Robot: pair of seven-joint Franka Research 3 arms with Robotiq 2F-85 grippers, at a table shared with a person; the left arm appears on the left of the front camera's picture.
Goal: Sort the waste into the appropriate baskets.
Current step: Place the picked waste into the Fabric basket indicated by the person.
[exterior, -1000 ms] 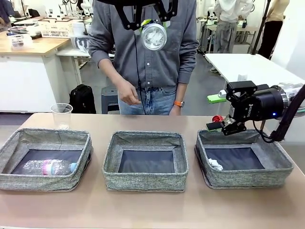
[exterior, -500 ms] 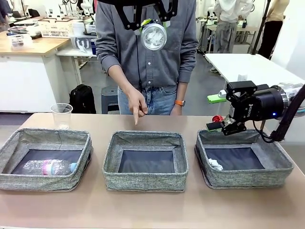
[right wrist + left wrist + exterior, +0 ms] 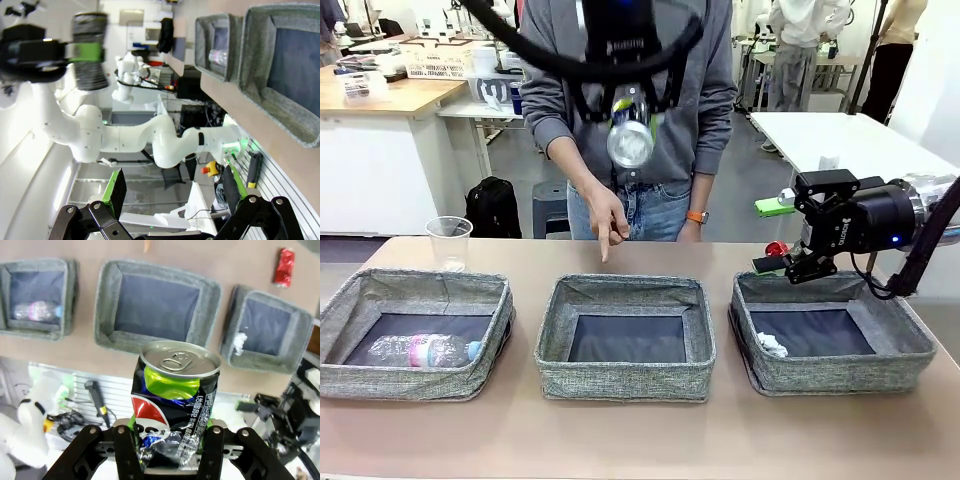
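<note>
Two items sorted: bottle lies in left basket, just left of middle basket; paper wad in right basket. Left gripper clamps the crushed dark can high above middle basket, w/ person's hand pointing at it. Right gripper gapes empty, to its right. Left to do, I reckon: this can, cup beyond-left, red can beyond-right.

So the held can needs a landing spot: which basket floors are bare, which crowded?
Middle basket: floor fully bare inside its four walls. Right basket: bare except the white paper wad at its front-left corner. Left basket: bottle lies along the front.
</note>
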